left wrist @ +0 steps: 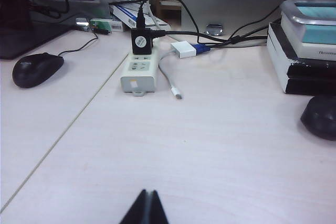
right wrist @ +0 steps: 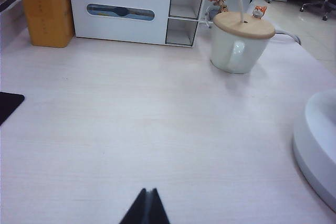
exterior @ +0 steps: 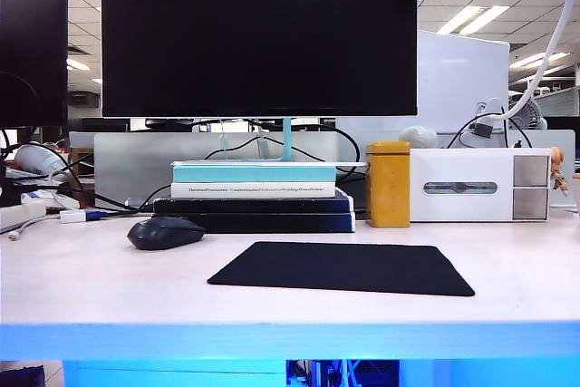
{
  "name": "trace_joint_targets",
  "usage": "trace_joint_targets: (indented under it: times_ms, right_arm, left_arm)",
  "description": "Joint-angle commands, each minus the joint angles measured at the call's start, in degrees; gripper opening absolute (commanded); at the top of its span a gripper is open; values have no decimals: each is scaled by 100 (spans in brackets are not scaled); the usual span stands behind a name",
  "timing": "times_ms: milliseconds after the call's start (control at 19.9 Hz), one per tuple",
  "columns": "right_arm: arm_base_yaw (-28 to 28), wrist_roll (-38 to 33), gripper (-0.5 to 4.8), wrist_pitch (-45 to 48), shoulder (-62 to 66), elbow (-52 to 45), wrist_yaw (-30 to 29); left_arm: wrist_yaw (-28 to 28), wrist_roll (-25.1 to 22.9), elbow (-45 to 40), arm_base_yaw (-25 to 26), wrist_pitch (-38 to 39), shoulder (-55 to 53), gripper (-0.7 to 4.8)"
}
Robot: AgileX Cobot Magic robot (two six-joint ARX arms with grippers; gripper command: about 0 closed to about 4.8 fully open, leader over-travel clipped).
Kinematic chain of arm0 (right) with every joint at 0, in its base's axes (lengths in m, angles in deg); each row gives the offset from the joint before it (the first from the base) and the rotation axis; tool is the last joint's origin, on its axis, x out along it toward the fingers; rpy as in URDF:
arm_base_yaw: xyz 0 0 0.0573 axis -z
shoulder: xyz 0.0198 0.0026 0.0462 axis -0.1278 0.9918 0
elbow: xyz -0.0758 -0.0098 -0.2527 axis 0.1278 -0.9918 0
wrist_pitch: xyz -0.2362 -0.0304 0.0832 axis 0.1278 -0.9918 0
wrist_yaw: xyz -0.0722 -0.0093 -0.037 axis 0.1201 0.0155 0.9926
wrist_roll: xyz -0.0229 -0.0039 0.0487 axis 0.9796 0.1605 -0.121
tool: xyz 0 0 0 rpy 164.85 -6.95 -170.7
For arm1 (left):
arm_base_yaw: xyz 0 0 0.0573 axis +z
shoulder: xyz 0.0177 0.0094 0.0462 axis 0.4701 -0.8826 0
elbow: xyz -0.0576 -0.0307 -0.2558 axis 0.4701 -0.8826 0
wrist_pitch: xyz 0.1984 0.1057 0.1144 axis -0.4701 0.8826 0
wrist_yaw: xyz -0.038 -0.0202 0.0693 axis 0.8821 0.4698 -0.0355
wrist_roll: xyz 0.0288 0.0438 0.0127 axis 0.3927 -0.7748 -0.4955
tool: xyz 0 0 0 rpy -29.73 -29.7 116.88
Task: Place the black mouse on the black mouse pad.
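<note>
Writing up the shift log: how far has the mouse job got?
Nothing looks done yet. The black mouse sits on the bare desk, left of the black mouse pad and apart from it. Nothing is in hand: the left gripper and right gripper are shut and empty. Picking up and placing remain.

Left pincer (left wrist: 146,206): its two dark fingertips are showing only in the left wrist view, pressing together into a single point with no gap between them and gripping nothing. It is hovering above the counter (left wrist: 210,145), pointing nearly level across it. Right pincer (right wrist: 146,205): its fingertips are likewise meeting tip to tip in the right wrist view, holding nothing, and hanging over the counter at a similar low, level angle. Neither arm is appearing in the exterior view.
</note>
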Motion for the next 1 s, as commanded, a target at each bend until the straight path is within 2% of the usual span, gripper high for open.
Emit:
trace_joint_targets:
  times_ms: [50, 201, 402, 452, 502, 603, 753, 803, 1004]
  right_arm:
    - [0, -33, -1, 116, -4, -48, -24]
    - [-11, -35, -1, 146, -4, -48, -22]
    - [-11, -184, -1, 293, -4, -48, -22]
    - [-11, -181, -1, 284, -4, -48, -20]
    - [-11, -181, -1, 291, -4, -48, -22]
    - [-11, -181, -1, 323, -4, -48, -22]
    - [-11, -186, -1, 354, -4, -48, -44]
    - [-11, -920, -1, 278, -4, -48, -551]
    - [-15, -931, -1, 229, -4, -48, -1539]
  left_arm:
    - [26, -7, -9, 4, -37, 7, -5]
    - [39, 11, -9, 4, -94, 7, -5]
    - [35, 11, -9, 4, -741, 7, -5]
    - [39, 55, -9, 4, -826, 7, -5]
    - [109, 341, -9, 4, -909, 7, -5]
    - [398, 656, -9, 4, -890, 7, -5]
    - [1126, 802, -9, 4, -793, 7, -5]
    - [1803, 911, -9, 4, -861, 7, -5]
    - [2068, 957, -9, 4, -767, 7, -5]
